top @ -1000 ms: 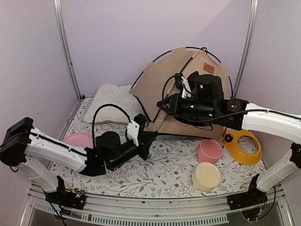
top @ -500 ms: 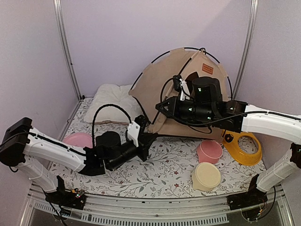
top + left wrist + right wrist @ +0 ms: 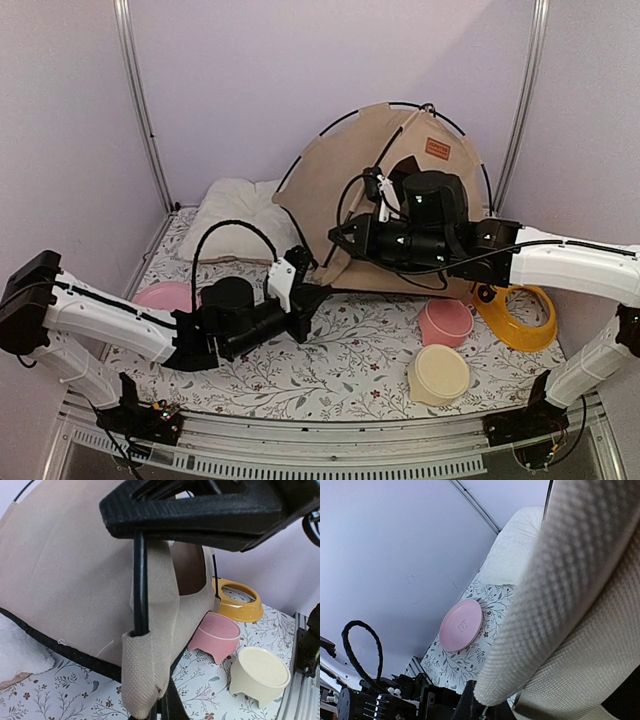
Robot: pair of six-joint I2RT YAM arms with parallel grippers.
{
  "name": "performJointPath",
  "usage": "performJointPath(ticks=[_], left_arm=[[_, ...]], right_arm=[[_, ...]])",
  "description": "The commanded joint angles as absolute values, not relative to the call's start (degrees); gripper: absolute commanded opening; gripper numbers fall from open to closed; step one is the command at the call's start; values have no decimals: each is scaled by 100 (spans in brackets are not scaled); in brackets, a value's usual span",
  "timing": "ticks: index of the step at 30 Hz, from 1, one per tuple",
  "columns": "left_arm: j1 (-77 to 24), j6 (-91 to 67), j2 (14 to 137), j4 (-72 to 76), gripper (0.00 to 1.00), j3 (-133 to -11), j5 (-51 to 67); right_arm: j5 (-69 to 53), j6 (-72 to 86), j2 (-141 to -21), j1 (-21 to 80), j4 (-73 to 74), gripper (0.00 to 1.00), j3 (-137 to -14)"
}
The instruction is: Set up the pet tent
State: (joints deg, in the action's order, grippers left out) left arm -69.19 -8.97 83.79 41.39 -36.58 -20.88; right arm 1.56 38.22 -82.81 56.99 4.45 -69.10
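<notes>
Both arms stretched in toward the middle, both sets of fingers pinched tight!
The left arm (image 3: 110, 320) runs low from the left, and the left gripper (image 3: 316, 294) points right, clamped on the bottom corner of the pet tent (image 3: 330, 170). The right arm (image 3: 570, 262) sweeps in higher from the right, forearm near level. The right gripper (image 3: 338, 236) points left, closed on the tent's left edge, just above the left gripper.
</notes>
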Motion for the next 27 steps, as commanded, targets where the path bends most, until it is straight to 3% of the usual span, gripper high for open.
performJointPath(ticks=[1,22,27], left_arm=[[-6795,-792,8136,4124,0,-3814,-1682],[-6411,-819,8325,3644,0,-4352,-873],[-6401,-842,8168,3552,0,-4309,-1148]], right_arm=[[401,3691,-8483,5715,691,0,-6879],[-12,3742,-8864,5960,480,0,-6891],[124,3713,-8880,5968,657,0,-6891]])
